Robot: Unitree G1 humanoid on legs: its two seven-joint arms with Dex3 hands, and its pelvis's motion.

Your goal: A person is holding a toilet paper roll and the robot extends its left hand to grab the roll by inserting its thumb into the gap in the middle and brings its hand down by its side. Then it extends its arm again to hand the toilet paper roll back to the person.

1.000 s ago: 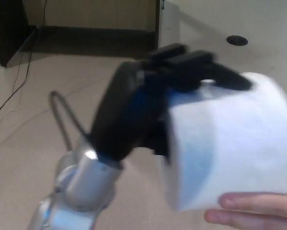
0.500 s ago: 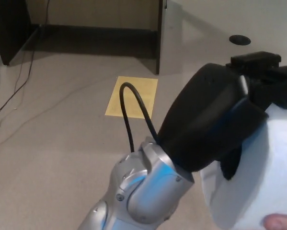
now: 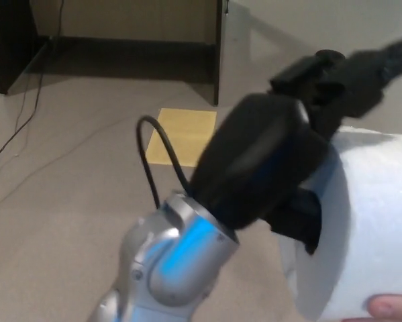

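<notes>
From my head camera I see the left robot hand (image 3: pixel 281 154) reaching in from the lower left on its silver forearm (image 3: pixel 167 261), with a black cable (image 3: pixel 157 168) looping off the wrist. The hand lies against the toilet paper roll (image 3: pixel 362 221), which fills the lower right of the view. The fingers (image 3: pixel 348 74) stretch over the top of the roll toward the upper right, and a dark part of the hand, which I take for the thumb (image 3: pixel 301 218), sits at the roll's near end, where the middle gap would be; I cannot see the gap itself. So the hand looks open, letting go of the roll, though the frame is blurred with motion. A person's fingertip (image 3: pixel 392 307) touches the underside of the roll at the bottom right edge, so the roll is between the two of them. My right hand does not show at all. Behind everything is the beige floor (image 3: pixel 66 201), a yellow square (image 3: pixel 184 134) lying flat on it, and dark furniture (image 3: pixel 13 40) along the top edge.
</notes>
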